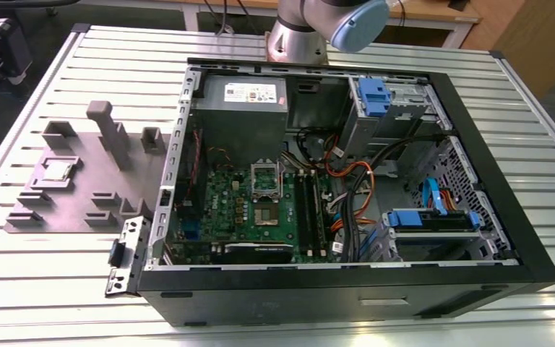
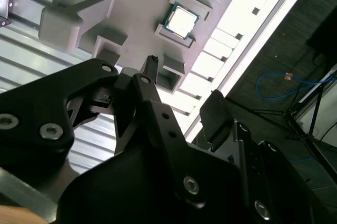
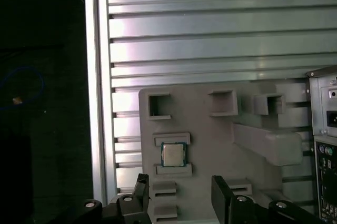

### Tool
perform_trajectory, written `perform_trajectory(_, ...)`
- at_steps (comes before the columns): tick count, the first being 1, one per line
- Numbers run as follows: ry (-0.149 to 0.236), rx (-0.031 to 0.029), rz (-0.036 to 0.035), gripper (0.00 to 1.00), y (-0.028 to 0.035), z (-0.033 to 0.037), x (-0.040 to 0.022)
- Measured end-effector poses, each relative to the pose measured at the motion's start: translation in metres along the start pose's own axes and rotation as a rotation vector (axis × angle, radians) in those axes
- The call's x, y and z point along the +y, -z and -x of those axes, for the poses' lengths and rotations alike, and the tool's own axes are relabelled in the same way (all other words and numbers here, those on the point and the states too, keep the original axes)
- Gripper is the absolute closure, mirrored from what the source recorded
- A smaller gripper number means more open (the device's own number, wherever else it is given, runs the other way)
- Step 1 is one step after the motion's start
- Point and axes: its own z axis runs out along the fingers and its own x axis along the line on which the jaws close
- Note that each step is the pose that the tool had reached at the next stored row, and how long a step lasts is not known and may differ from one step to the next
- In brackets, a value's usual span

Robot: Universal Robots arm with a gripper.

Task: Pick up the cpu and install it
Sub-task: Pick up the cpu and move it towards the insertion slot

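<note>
Slatted metal table point(image 1: 46, 289), grey tray point(image 1: 80, 184), small square silvery cpu point(image 3: 172, 154) in its pocket, gripper point(image 3: 180, 188) fingers spread

Robot lab, slotted metal table point(image 1: 46, 289), open computer case point(image 1: 355, 296)

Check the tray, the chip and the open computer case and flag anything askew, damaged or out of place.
Nothing stands out. The cpu lies flat and square between its holder blocks on the grey tray, metal top up. The gripper is open near it, touching nothing. Inside the case nothing looks loose or broken.
</note>
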Motion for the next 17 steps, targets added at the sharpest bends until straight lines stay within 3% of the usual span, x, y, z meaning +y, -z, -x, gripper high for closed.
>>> perform_trajectory(9,0.0,-0.0003,0.0002,0.41,-0.0013,-0.0001,-0.0001)
perform_trajectory(17,0.0,-0.0002,0.0001,0.41,-0.0062,-0.0001,-0.0009)
